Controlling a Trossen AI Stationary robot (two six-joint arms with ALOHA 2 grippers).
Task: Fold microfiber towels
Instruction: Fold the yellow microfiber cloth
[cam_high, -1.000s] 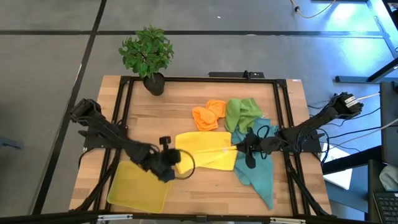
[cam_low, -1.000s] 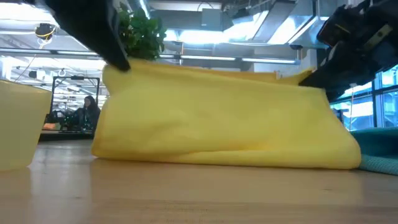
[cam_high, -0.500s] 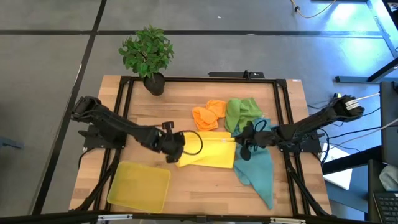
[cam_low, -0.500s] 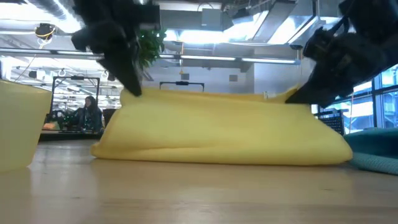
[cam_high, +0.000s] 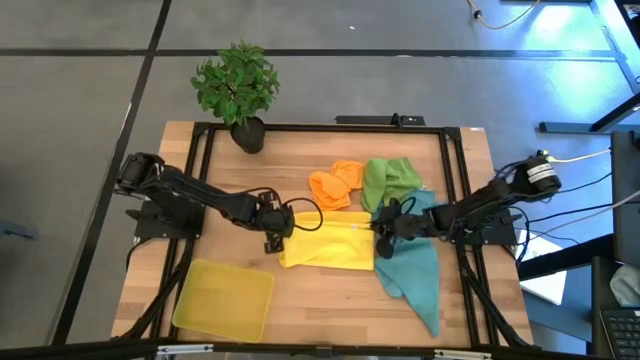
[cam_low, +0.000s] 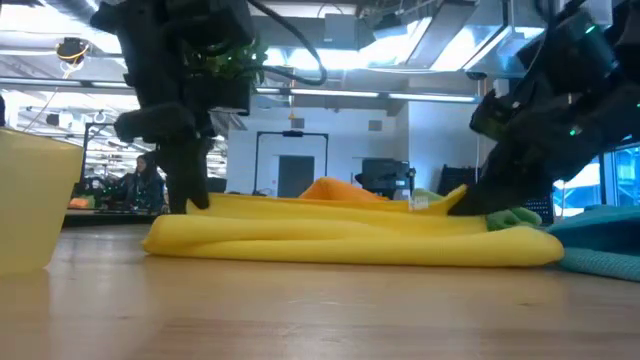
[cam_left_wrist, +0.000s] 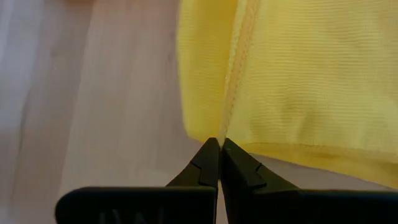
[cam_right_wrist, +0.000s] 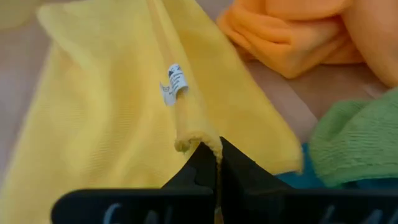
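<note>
Nearest the table's front edge lies the rigid yellow tray, toward the left corner, and the teal-blue towel trails down toward the front on the right side. Just behind them, mid-table, the yellow towel lies folded over on itself, low and flat across the wood. The left gripper is clenched on the yellow towel's left corner, its fingertips pinched tight together on the hem, as the left wrist view shows. The right gripper is likewise pinched on the towel's right edge, where a small white label sticks out of the seam. The right arm reaches in over the teal-blue towel, covering part of it. Behind the yellow towel sit the crumpled orange towel and the green towel, side by side and touching. At the far edge of the table stands a potted plant. Beyond, a person sits in the room.
</note>
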